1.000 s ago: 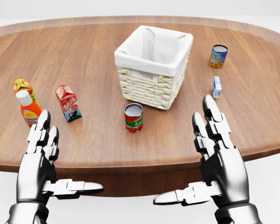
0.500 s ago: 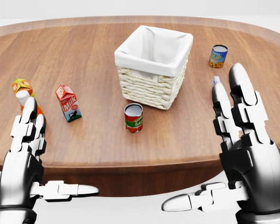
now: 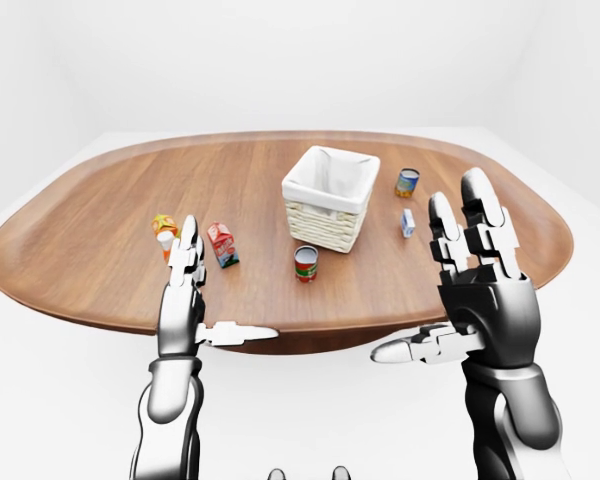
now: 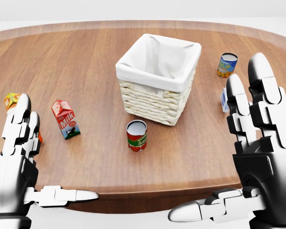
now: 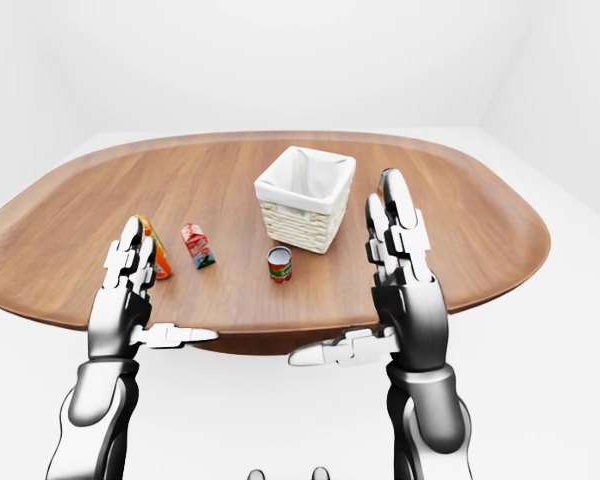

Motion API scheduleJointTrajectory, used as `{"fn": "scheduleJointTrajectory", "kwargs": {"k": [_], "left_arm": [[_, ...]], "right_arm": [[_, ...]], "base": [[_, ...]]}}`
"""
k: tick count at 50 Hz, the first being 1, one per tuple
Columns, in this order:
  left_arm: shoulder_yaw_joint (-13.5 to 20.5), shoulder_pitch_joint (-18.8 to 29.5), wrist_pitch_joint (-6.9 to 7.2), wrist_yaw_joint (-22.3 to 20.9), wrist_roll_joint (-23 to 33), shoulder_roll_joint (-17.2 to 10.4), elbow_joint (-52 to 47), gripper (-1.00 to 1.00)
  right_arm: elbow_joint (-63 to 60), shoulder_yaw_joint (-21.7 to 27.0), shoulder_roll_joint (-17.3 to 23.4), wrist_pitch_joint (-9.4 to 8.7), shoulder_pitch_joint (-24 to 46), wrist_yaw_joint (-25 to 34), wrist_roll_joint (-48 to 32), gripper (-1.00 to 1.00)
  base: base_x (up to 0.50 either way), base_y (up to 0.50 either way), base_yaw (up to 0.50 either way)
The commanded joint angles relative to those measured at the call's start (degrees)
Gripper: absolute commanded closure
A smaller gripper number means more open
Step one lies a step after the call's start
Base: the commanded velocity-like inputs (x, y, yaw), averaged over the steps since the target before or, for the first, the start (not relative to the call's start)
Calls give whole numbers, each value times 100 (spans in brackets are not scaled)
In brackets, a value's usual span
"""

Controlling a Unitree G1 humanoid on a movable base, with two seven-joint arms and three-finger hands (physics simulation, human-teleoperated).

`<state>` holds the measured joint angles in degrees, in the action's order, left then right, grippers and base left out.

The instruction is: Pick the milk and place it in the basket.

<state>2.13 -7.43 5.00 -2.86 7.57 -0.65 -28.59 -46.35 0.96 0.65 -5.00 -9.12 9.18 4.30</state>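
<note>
Nothing done yet: milk carton [image 4: 65,119] untouched on counter [image 4: 90,71], well left of basket [image 4: 157,78]. Left hand [image 4: 19,157] & right hand [image 4: 260,148] held open, empty; whole pick remains.

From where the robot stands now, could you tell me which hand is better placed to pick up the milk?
The left hand. The milk carton stands on the left of the head view, just beyond its open fingers, while the right hand is raised on the far side of the basket.
</note>
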Motion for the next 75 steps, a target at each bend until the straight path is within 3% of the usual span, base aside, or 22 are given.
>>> {"fn": "scheduleJointTrajectory", "kwargs": {"k": [1,75], "left_arm": [[-21,-6,0,15,117,3,-23,-100],[-82,7,-19,44,167,8,148,-100]], "right_arm": [[8,1,-4,0,5,17,0,-100],[41,-125,-1,0,-88,9,17,-100]], "base": [[27,0,0],[25,0,0]]}}
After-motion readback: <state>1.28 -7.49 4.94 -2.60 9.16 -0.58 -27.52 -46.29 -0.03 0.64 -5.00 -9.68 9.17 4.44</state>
